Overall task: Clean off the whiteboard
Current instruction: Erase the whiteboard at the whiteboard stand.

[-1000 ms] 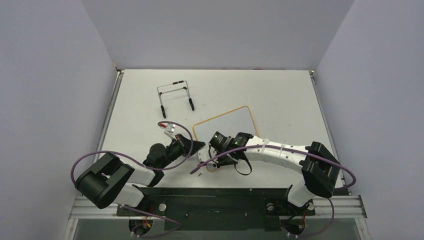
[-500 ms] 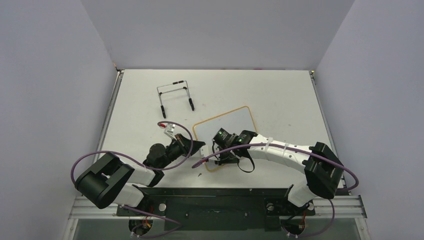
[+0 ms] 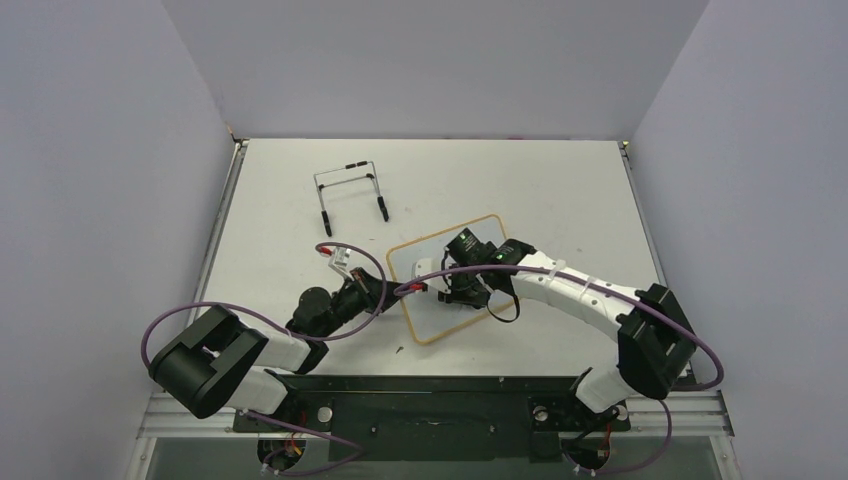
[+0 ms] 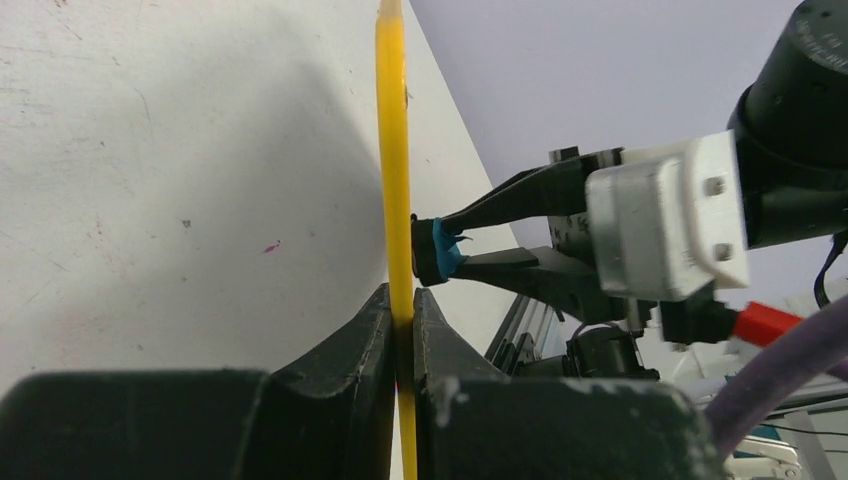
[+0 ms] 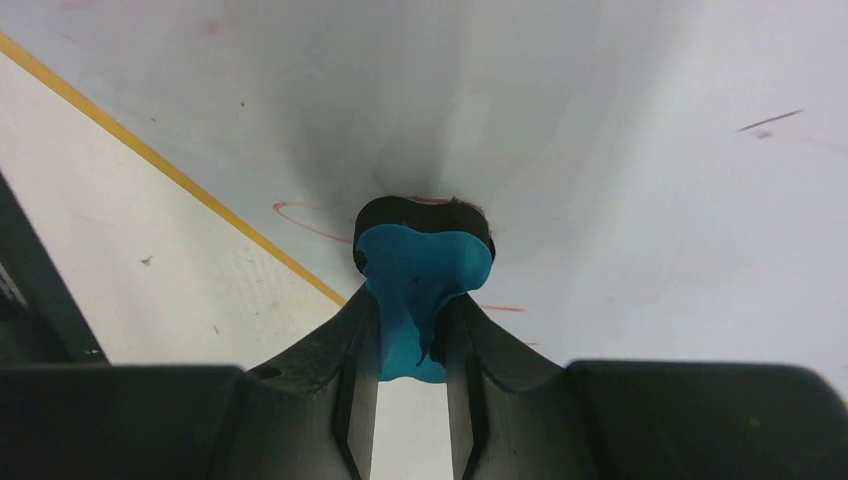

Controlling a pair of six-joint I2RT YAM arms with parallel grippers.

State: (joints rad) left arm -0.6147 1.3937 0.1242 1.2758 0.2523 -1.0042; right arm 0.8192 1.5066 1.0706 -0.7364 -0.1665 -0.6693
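Observation:
The whiteboard [image 3: 433,320], white with a thin tan frame, is tilted up off the table in front of the arms. My left gripper [image 3: 397,291] is shut on its left edge; in the left wrist view the yellow frame [image 4: 392,150] runs edge-on between my closed jaws [image 4: 402,312]. My right gripper [image 3: 445,292] is shut on the small blue eraser [image 5: 420,268] and presses it onto the board's surface [image 5: 560,120]. Faint red lines [image 5: 308,224] remain beside the eraser. The eraser also shows in the left wrist view [image 4: 441,250].
A silver wire easel stand [image 3: 350,190] lies at the back left of the table. Grey walls close the table on three sides. Purple cables loop beside both arm bases.
My right gripper has slid the eraser a short way across the board. My left gripper has kept its hold on the board's edge.

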